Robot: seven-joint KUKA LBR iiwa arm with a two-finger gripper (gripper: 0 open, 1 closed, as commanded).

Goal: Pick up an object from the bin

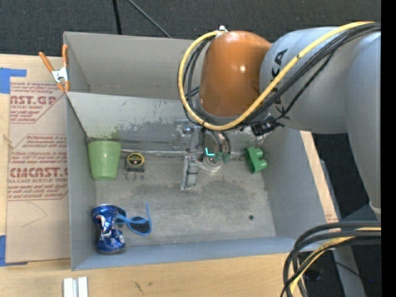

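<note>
While the gripper [190, 177] hangs low over bare floor near the middle of the bin [204, 215], I see nothing in its grasp, and I cannot tell whether it is spread or closed. The approach seems to be the step in hand. Nearest are a green block [255, 159] toward the view's right and a small yellow-and-black tape measure [134, 161] toward its left. The next move calls for centring over one of them.

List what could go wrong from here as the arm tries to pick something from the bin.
1. The gripper hangs low over bare bin floor, between the small black-and-yellow object and the green block; it may well grasp nothing.
2. The cables at its wrist sit close to the green block and could nudge it aside.
</note>
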